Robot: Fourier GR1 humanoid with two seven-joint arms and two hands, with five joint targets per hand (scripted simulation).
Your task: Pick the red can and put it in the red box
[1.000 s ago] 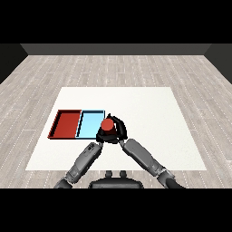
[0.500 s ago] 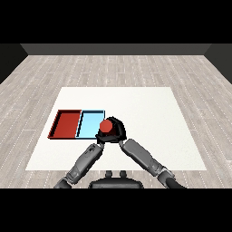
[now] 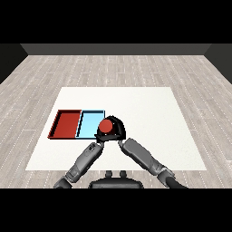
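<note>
The red can (image 3: 107, 126) is held just right of the light blue tray (image 3: 90, 118), at that tray's near right corner. My right hand (image 3: 118, 130) is curled round the can from the right, and the can's red top faces the view. The red tray (image 3: 66, 123) lies to the left of the blue one, side by side with it. My left hand (image 3: 99, 137) sits just below the can, mostly hidden by it and by the right hand.
Both trays lie on the left half of the white table (image 3: 149, 113). The table's near edge runs just below the forearms. Grey wooden floor surrounds the table.
The right hand with the red can has edged slightly left toward the blue tray since half a second ago. The left forearm has barely moved.
</note>
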